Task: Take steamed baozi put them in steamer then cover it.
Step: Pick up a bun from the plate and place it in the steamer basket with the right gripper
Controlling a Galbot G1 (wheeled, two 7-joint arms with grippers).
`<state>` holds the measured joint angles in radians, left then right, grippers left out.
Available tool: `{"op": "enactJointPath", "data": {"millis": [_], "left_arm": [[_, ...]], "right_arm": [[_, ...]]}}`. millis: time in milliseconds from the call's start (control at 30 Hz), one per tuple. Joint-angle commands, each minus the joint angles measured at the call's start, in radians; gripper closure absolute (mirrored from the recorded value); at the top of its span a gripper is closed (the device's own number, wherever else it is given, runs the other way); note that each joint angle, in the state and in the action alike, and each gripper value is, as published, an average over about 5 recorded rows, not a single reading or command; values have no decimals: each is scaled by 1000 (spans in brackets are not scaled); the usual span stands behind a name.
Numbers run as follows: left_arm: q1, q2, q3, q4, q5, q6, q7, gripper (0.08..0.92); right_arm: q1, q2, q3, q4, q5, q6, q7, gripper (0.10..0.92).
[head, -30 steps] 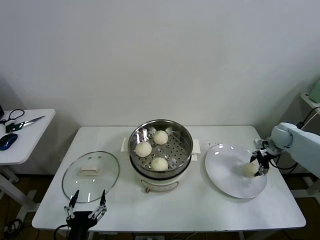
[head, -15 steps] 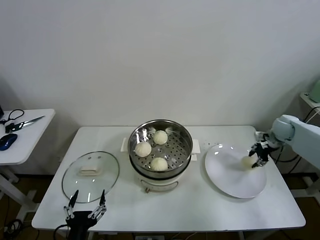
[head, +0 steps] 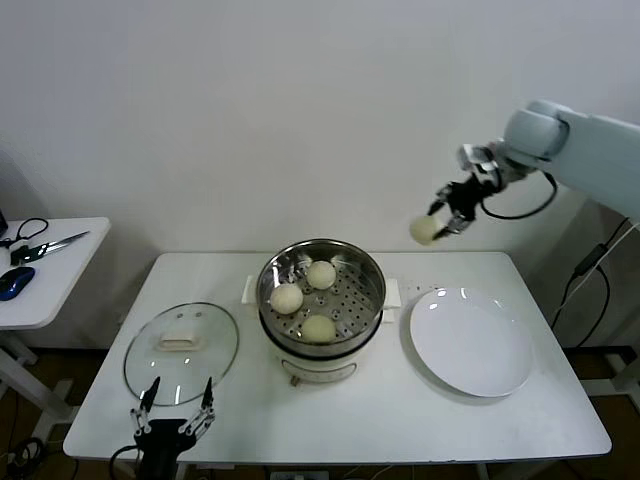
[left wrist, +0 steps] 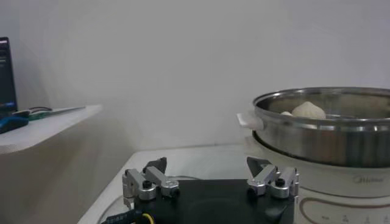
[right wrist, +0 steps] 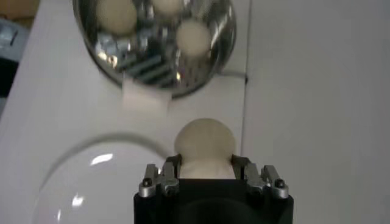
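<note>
Head view: right claw (head: 447,220) is clamped on the fourth baozi (head: 423,231), high in the air, above the gap between the steamer (head: 321,296) and the white plate (head: 471,341), both well below it. Risk: the bun is soft and round and held only at its sides, so a fast swing or a weak squeeze could let it slip and drop onto the desk (head: 500,420); a release off-centre could land it on the pot rim or on another bun. Steamer tray holds three baozi (head: 319,328); the plate holds nothing. Cover (head: 181,351) lies flat on the desk left of the steamer, handle up. Left claw (head: 176,418) idles raised above the desk's near edge, jaws spread wide, gripping nothing. Left wrist view: left claw's fingers (left wrist: 150,182) stand apart over the desk, steamer (left wrist: 329,131) beside them with a bun top (left wrist: 308,109) showing above the rim. Right wrist view: bun (right wrist: 205,146) pinched between the right claw's fingers (right wrist: 253,172), steamer (right wrist: 155,42) with three buns far beneath, plate (right wrist: 91,182) partly in view.
</note>
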<state>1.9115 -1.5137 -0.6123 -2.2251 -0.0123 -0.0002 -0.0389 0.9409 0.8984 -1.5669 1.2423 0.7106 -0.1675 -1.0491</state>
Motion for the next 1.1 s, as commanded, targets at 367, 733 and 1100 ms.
{"op": "enactJointPath", "data": {"millis": [367, 733, 1100], "left_arm": [[7, 3, -18, 0, -5, -6, -1, 177], [8, 3, -19, -1, -3, -6, -2, 177], [8, 5, -21, -1, -4, -7, -4, 177]], "right_arm": [[-200, 212, -61, 120, 35, -144, 227, 448], [-286, 191, -47, 86, -57, -152, 263, 448], [-305, 197, -13, 65, -57, -149, 260, 423]]}}
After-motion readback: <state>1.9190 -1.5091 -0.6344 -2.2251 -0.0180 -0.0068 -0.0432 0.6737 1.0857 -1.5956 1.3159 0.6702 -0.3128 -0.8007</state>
